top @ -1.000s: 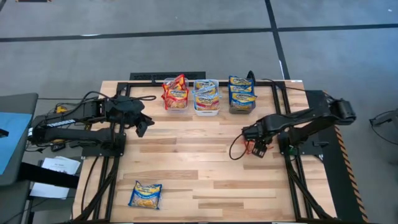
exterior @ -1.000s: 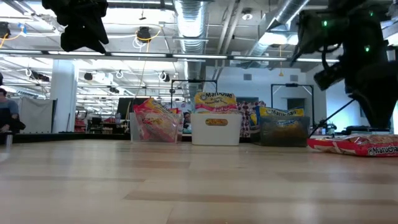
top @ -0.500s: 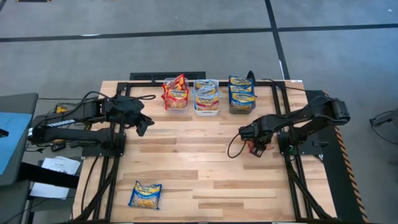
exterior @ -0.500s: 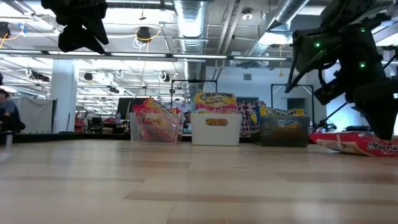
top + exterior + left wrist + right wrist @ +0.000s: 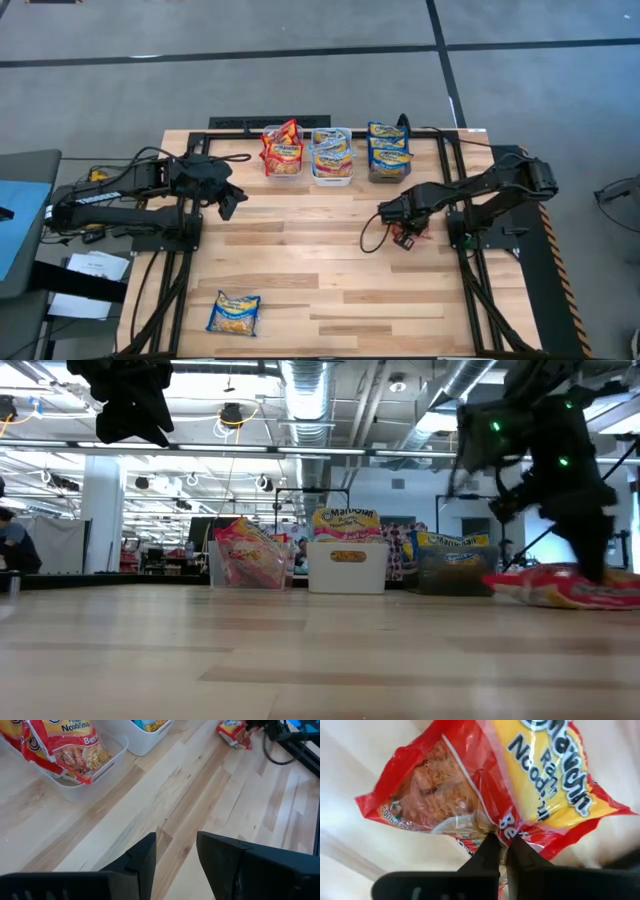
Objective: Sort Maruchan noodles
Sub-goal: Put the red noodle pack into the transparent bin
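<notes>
High view: right gripper [image 5: 404, 238] right of centre, pinching red packet [image 5: 410, 240]; clear bin [image 5: 283, 165] of reds top centre; next lift, carry there. Left wrist view: left gripper [image 5: 176, 851] spread, empty, waiting. Right wrist view: fingers [image 5: 488, 854] pressed on wrapper edge.

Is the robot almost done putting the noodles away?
Nearly. Most packets already sit in three bins: red ones in the clear bin, others in the white bin and dark bin. Right now the right gripper is pinched shut on a red packet on the table. One blue-and-yellow packet waits near the table's front edge. The left gripper hovers open, empty.
</notes>
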